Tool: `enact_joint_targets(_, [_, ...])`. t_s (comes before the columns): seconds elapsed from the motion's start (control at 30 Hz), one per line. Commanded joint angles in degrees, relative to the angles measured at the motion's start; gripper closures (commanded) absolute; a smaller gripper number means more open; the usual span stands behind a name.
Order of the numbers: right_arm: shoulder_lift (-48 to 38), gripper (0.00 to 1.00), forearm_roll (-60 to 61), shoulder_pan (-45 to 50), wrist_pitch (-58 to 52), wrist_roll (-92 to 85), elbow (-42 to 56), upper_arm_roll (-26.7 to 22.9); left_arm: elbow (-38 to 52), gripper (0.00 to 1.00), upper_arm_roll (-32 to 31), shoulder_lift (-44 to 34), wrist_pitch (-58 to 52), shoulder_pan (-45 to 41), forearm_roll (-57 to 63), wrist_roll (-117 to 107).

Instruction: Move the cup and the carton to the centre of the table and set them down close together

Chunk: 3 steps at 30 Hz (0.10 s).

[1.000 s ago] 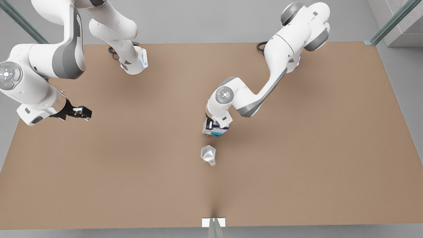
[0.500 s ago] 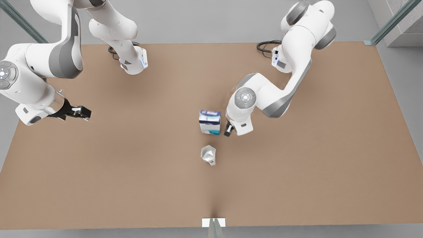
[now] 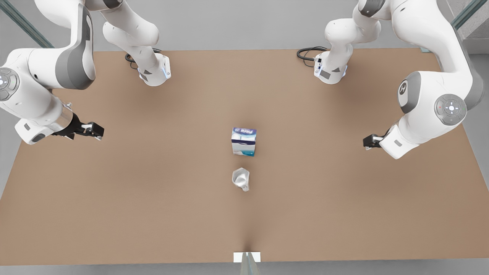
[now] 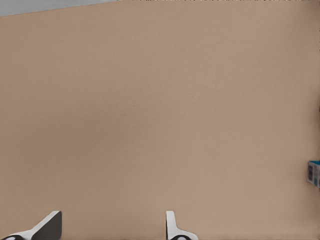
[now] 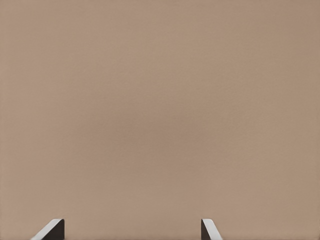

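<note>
Carton well apart from both claws.

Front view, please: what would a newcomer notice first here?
The carton and the cup stand close together, not touching, at the table centre. One end effector hangs at the front view's left edge, the other end effector at its right, both open and empty.

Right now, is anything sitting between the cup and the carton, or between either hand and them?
Nothing visible does. Only bare table lies between the cup and the carton, standing apart near the centre. The hand at the front view's left and the hand at the front view's right wait open, with just tabletop before them.
</note>
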Motion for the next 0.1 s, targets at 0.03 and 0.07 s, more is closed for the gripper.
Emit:
enact_joint_targets(0.03, [0.00,0.00,0.00,0.02,0.00,0.00,0.00,0.00,0.00,0.00,0.00,0.08,-0.09,-0.02,-0.58,-0.04])
enact_joint_targets(0.07, [0.00,0.00,0.00,0.02,0.00,0.00,0.00,0.00,0.09,0.00,0.00,0.34,-0.26,0.07,-0.58,-0.30])
